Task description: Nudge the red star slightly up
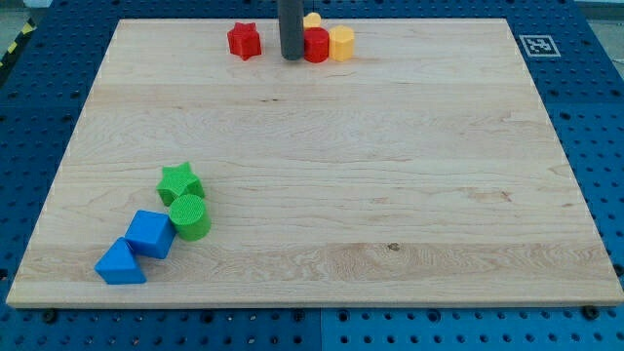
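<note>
Pale wood fills the frame: the tabletop (322, 166) sits on a blue perforated base (39, 97), a square marker tag (537, 45) at its top right corner. The red star (245, 41) lies near the view's top edge, left of centre. My tip (292, 58) stands just to the star's right, apart from it and against a red block (316, 46), shape unclear. A yellow block (341, 43) touches that red one; another yellow piece (312, 19) peeks behind. At lower left cluster a green star (179, 182), green cylinder (190, 216), blue cube (150, 233) and blue triangular block (120, 263). No claw is fitted, only the rod.
</note>
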{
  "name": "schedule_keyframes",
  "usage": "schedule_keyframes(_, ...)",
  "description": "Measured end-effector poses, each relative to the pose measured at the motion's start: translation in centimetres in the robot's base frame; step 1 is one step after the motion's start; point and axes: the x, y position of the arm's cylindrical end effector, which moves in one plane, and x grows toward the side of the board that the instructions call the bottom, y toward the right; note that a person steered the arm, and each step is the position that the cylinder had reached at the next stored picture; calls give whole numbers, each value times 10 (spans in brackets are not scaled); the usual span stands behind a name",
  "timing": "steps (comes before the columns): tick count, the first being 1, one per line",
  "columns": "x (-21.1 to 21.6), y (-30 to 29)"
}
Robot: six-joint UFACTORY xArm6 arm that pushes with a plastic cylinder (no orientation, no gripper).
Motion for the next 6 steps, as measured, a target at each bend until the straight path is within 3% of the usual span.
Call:
schedule_keyframes(3,34,-76)
schedule_keyframes(4,-22,-115)
schedule_keyframes(6,-33,-104)
